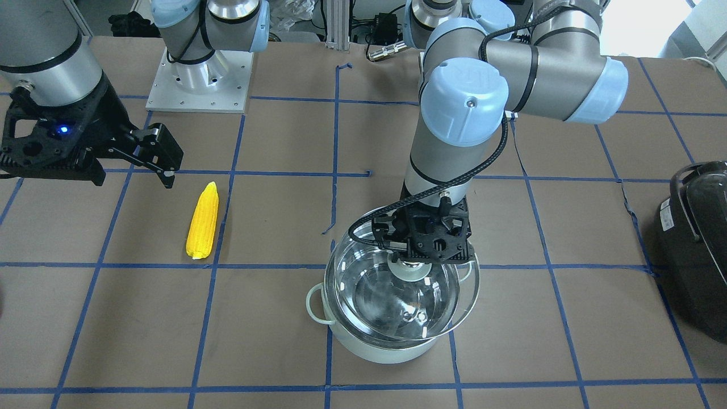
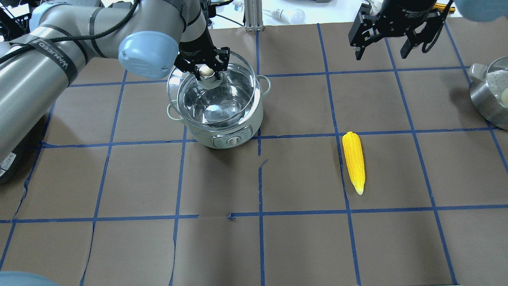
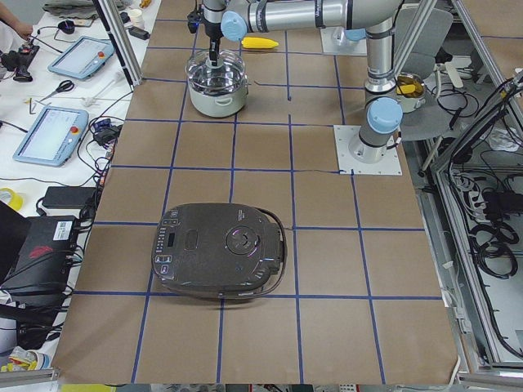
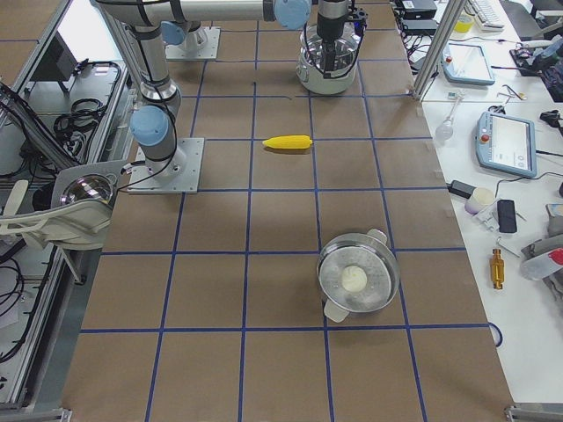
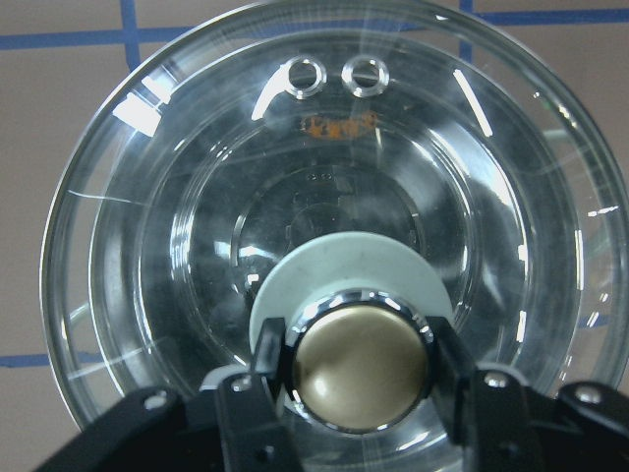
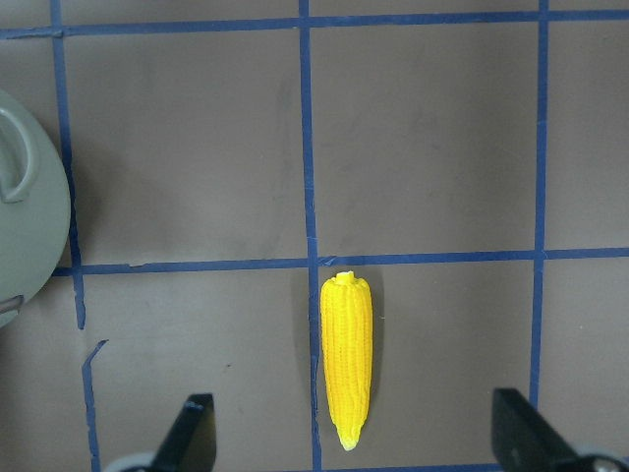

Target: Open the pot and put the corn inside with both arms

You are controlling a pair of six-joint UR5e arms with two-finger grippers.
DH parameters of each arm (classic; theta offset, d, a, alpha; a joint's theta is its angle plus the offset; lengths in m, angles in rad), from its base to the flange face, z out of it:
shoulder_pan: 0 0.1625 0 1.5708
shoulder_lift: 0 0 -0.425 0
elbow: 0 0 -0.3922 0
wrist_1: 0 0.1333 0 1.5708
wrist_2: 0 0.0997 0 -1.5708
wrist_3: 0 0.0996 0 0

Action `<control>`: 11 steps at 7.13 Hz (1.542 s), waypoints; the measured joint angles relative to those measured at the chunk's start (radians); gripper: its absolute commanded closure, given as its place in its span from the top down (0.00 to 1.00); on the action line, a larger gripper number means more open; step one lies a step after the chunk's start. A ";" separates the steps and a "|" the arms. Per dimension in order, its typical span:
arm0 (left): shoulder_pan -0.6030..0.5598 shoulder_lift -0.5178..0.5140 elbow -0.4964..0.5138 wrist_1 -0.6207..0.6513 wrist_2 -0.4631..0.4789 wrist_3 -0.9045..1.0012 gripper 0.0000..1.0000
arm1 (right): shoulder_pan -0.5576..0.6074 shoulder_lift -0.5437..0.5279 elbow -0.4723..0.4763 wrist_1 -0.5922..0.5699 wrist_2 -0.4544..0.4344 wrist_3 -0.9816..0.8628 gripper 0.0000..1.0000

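Though perhaps askew, domed glass lid [image 5: 334, 177], brassy knob [image 5: 359, 366].

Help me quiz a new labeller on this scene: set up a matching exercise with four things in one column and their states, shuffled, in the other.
Things:
1. glass lid
2. corn
3. left gripper
4. right gripper

States:
A. open, holding nothing, above the table
B. shut on the knob
C. lying flat on the table, untouched
D. held off-centre over the pot

Pairs: 1-D, 2-C, 3-B, 4-A
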 measured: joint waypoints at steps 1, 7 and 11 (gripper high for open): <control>0.056 0.024 0.001 -0.033 0.043 0.027 0.14 | 0.011 0.002 0.002 0.003 -0.001 0.000 1.00; 0.505 0.070 -0.183 -0.007 -0.087 0.596 0.14 | 0.024 0.028 0.005 0.004 -0.004 0.001 1.00; 0.611 0.019 -0.426 0.346 -0.110 0.739 0.17 | 0.027 0.019 0.284 -0.239 -0.002 -0.001 1.00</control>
